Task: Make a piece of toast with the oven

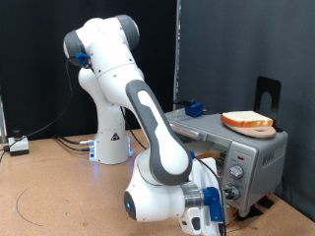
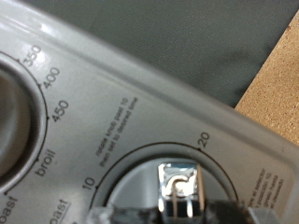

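Gripping timer knob (image 2: 177,191) on oven (image 1: 258,155) panel, gripper (image 1: 209,210) closed around it; bread slice (image 1: 247,121) on oven top, near right edge.

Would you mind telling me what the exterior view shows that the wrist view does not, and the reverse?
Only the exterior view shows the whole arm and the piece of toast lying on top of the oven. Only the wrist view shows the printed dial markings and the timer knob close up. Both show the oven's knob panel, with the gripper down in front of it.
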Tool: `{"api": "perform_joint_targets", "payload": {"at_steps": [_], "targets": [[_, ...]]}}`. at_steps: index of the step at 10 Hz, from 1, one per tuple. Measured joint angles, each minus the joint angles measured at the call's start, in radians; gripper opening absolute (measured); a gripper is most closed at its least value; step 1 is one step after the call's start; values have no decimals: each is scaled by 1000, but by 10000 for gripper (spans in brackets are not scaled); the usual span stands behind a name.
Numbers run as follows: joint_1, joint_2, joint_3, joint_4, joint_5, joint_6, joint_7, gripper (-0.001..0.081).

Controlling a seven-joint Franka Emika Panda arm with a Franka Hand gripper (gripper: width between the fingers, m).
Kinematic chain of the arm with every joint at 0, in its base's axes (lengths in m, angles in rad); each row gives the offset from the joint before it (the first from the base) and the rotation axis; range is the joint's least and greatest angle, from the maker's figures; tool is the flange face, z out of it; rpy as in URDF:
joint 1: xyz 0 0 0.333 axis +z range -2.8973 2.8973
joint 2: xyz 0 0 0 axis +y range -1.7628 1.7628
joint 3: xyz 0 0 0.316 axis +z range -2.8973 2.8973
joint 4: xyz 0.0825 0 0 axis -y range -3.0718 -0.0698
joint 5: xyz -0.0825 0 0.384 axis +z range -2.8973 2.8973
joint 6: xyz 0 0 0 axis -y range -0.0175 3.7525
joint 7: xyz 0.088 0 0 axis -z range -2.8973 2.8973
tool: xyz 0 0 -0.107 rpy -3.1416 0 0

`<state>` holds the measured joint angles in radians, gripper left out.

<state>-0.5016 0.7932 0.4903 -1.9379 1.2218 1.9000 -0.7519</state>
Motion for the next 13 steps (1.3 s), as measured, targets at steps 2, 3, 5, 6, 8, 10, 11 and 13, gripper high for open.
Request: {"api": "perform_joint_targets", "payload": {"at_steps": [2,3,5,6,8,10,11,13], "targets": [[1,-1,-1,0,-3,1,7,95],[1,-2,-1,0,-3,1,7,95],[6,-3,-7,9,-7,32,27,136],[9,-2,-14,18,-23,39,64,320],[11,-3,-26,44,-74,29,162,503],[11,-4,-47,86,-150,-52,311,639],[7,-8,-59,112,-182,-96,380,639],[-10,-20,-77,156,-223,-155,436,799]]}}
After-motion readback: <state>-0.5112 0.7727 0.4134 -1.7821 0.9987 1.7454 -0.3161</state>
